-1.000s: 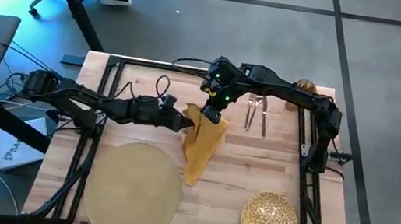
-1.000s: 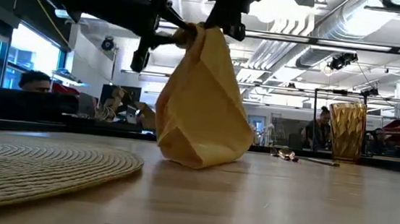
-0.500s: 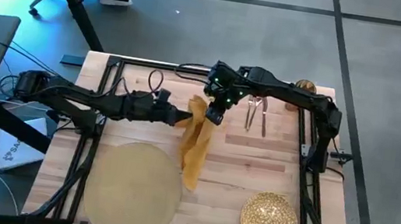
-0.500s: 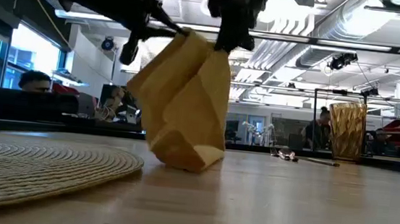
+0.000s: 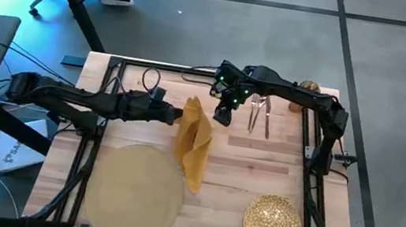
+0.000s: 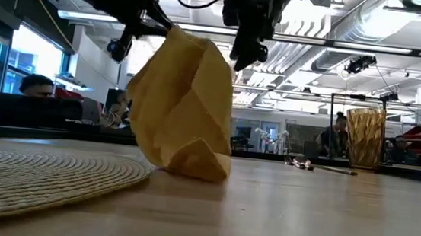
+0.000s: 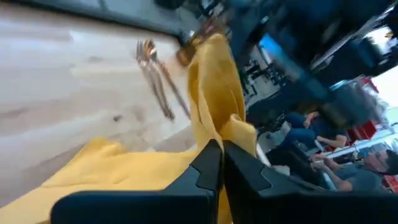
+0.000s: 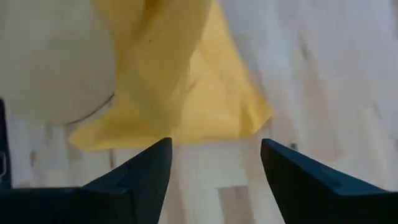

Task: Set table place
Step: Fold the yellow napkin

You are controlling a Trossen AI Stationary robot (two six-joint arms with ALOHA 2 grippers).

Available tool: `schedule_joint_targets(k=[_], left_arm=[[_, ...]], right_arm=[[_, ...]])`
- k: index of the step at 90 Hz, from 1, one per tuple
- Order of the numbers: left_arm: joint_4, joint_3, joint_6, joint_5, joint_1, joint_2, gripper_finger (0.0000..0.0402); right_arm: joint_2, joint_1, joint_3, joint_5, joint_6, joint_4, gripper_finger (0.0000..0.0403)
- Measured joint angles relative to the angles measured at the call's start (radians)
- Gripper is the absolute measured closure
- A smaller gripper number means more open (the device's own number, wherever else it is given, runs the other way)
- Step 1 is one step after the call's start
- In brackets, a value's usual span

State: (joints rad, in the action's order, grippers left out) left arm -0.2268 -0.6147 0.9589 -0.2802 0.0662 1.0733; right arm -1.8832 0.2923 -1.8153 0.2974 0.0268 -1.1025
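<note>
1. The left end effector (image 5: 177, 115) is clamped on the top edge of the napkin (image 5: 194, 140); in the left wrist view its fingers (image 7: 211, 163) are pressed together with yellow cloth bunched between them.
2. The right end effector (image 5: 222, 116) has let go since a second ago. Then both were pinching the top of the napkin; now its fingers (image 8: 137, 171) are spread wide with nothing between them, hovering just beside the cloth and above the surface (image 5: 260, 157).
3. The napkin has shifted toward the left arm's side. It hangs from the left grip, and its lower end rests crumpled on the wood, right at the edge of the round placemat (image 5: 133, 194).
4. From table height the napkin (image 6: 181, 104) leans over more than before, its bottom fold touching the surface (image 6: 279, 208) near the placemat (image 6: 45, 171).
5. The gold plate (image 5: 272, 225) sits in the near right corner, unchanged.
6. The cutlery (image 5: 260, 114) lies at the far side, past the right end effector, where it was.
7. The amber glass (image 6: 364, 139) stands upright at the far right, unmoved.
8. People are seated in the room beyond the table.
</note>
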Motion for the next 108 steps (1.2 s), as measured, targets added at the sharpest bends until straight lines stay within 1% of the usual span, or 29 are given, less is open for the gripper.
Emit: schedule_joint_targets(k=[12,20,27,34,46,57,76,81,89,99,108], left_arm=[[0.076,-0.075,-0.148,0.015,0.000,-0.057,0.0401],[0.172,-0.160,-0.256,0.073,-0.001,-0.063,0.0401],[0.278,-0.226,-0.312,0.102,-0.002,-0.050,0.0401],[0.345,-0.275,-0.340,0.106,-0.002,-0.030,0.0401],[0.361,-0.304,-0.367,0.105,-0.001,0.001,0.0401],[0.364,-0.304,-0.361,0.107,-0.001,0.017,0.0401],[0.365,-0.304,-0.360,0.120,-0.001,0.026,0.0401],[0.365,-0.304,-0.360,0.121,-0.001,0.026,0.0401],[0.366,-0.304,-0.360,0.121,-0.001,0.027,0.0401],[0.366,-0.304,-0.360,0.121,-0.001,0.026,0.0401],[0.366,-0.304,-0.361,0.122,-0.002,0.026,0.0401]], right_arm=[[0.031,-0.003,0.002,-0.001,-0.012,0.002,0.0199],[0.098,0.004,0.002,0.001,-0.031,0.072,0.0210],[0.149,0.008,-0.002,0.010,-0.047,0.161,0.0215],[0.175,-0.004,-0.002,0.048,-0.048,0.241,0.0217],[0.175,-0.050,-0.001,0.106,-0.049,0.317,0.0217],[0.146,-0.101,-0.001,0.103,-0.064,0.333,0.0217],[0.116,-0.140,-0.001,0.095,-0.197,0.372,0.0213],[0.102,-0.149,-0.001,0.058,-0.233,0.371,0.0209],[0.091,-0.161,0.001,-0.046,-0.295,0.362,0.0201],[0.091,-0.171,0.000,-0.126,-0.334,0.363,0.0198],[0.081,-0.173,0.000,-0.134,-0.335,0.357,0.0209]])
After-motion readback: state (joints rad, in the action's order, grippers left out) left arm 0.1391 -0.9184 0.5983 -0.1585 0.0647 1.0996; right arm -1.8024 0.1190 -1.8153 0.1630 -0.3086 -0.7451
